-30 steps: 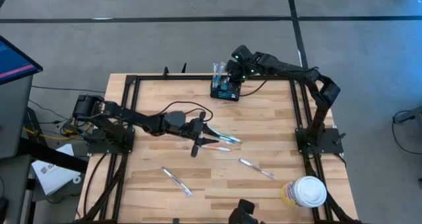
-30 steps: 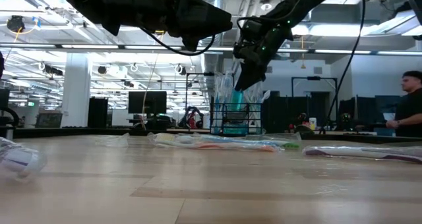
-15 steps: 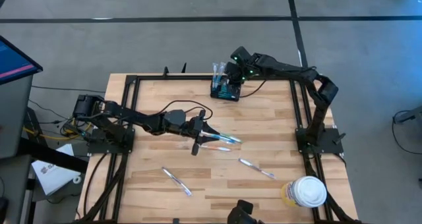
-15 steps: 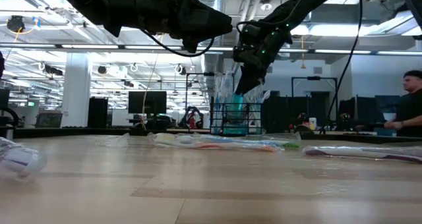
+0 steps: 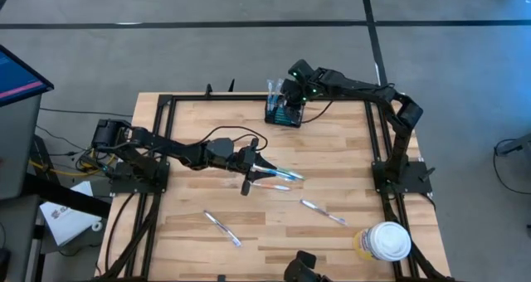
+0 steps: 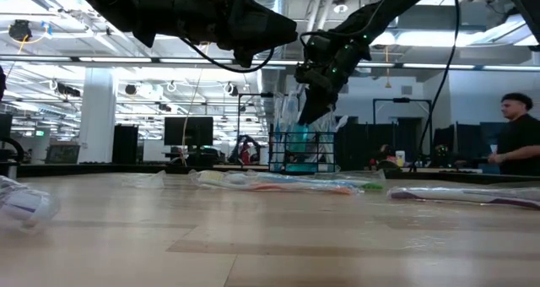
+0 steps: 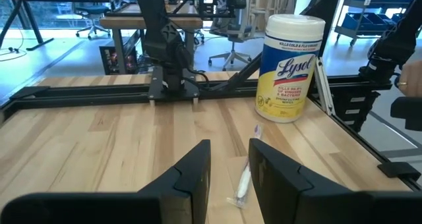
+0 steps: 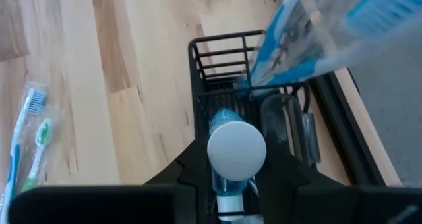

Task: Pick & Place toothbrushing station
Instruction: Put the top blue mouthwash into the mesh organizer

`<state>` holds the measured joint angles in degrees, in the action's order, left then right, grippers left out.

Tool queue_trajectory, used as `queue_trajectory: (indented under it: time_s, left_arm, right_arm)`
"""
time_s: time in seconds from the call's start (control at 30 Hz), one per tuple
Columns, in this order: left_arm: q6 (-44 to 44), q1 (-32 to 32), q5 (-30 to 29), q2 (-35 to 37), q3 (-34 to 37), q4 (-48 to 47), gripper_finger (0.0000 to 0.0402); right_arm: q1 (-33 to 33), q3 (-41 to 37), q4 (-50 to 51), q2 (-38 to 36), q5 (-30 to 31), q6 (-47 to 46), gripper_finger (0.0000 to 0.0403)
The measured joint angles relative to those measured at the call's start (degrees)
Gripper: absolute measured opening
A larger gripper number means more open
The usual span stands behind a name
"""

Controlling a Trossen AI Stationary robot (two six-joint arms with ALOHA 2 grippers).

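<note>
From above, the toothbrushing station (image 5: 282, 114), a small black rectangular wire-mesh holder box, stands at the far edge of the pale wooden tabletop (image 5: 191, 133), with wrapped toothbrushes upright in it. The right gripper (image 5: 292, 89) hangs directly over it. Toward the table's middle, well apart from the station, the left gripper (image 5: 253, 167) hangs high by two loose wrapped toothbrushes (image 5: 278, 176). The round white-lidded yellow wipes tub (image 5: 383, 240) stands at the near right corner.

The level view shows the station (image 6: 301, 154) as an open dark cage in the distance, clear wrappers rising out of it to the right gripper (image 6: 314, 97) above.

The left wrist view looks away from the station: its two dark fingers (image 7: 195, 174) stand a narrow gap apart, holding nothing, with a wrapped toothbrush (image 7: 244, 181) lying on the wood beyond them and the tub (image 7: 291, 67) further off.

Only the right wrist view looks down into the station (image 8: 217, 72): the right gripper's fingers (image 8: 191, 166) are closed on a small blue tube with a white round cap (image 8: 235, 155), over the mesh compartments.
</note>
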<state>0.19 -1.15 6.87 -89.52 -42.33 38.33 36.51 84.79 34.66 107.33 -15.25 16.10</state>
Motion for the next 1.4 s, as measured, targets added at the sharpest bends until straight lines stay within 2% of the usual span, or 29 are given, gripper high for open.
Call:
queue_trajectory:
  time_s: [0.53, 0.87, 1.4]
  left_arm:
    - [-0.02, 0.0, 0.0, 0.0, 0.0, 0.02, 0.0099]
    - [-0.02, 0.0, 0.0, 0.0, 0.0, 0.03, 0.0099]
    - [-0.02, 0.0, 0.0, 0.0, 0.0, 0.02, 0.0099]
  right_arm:
    - [-0.07, 0.02, 1.38, 0.34, 0.06, 1.01, 0.0081]
    - [-0.02, 0.24, 0.17, 2.43, 0.96, 0.93, 0.0106]
    - [-0.39, 0.11, 1.21, 2.01, 0.39, 0.56, 0.011]
